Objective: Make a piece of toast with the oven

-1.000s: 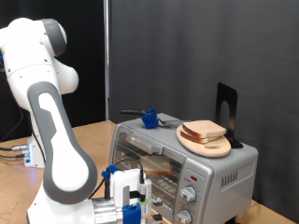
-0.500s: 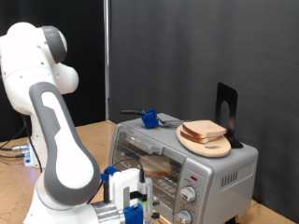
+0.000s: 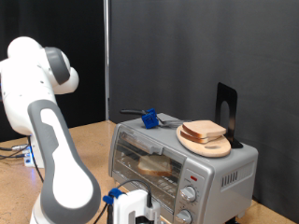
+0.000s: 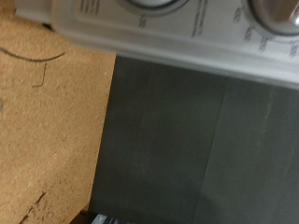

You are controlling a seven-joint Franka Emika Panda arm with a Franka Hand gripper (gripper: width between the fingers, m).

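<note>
The silver oven (image 3: 177,168) stands right of centre in the exterior view, its glass door up. Through the glass a piece of toast (image 3: 154,165) lies on the wire rack. Two more slices rest on a round wooden plate (image 3: 207,145) on top of the oven. My gripper (image 3: 131,210) hangs low at the exterior view's bottom edge, in front of and below the door, touching nothing that shows. Only a bit of its fingers shows, at the wrist view's bottom edge. The wrist view shows the oven's control panel (image 4: 187,37) with parts of two knobs.
A blue-handled tool (image 3: 148,117) and a black stand (image 3: 225,112) sit on the oven's top. Two round knobs (image 3: 190,194) and a red light (image 3: 192,177) are on its front. Wooden table (image 4: 47,121) lies below the hand, and a dark curtain hangs behind the table.
The gripper has moved a short way at about the same height. The arm's upper part has swung lower. The door and the slice inside now show unobstructed.
</note>
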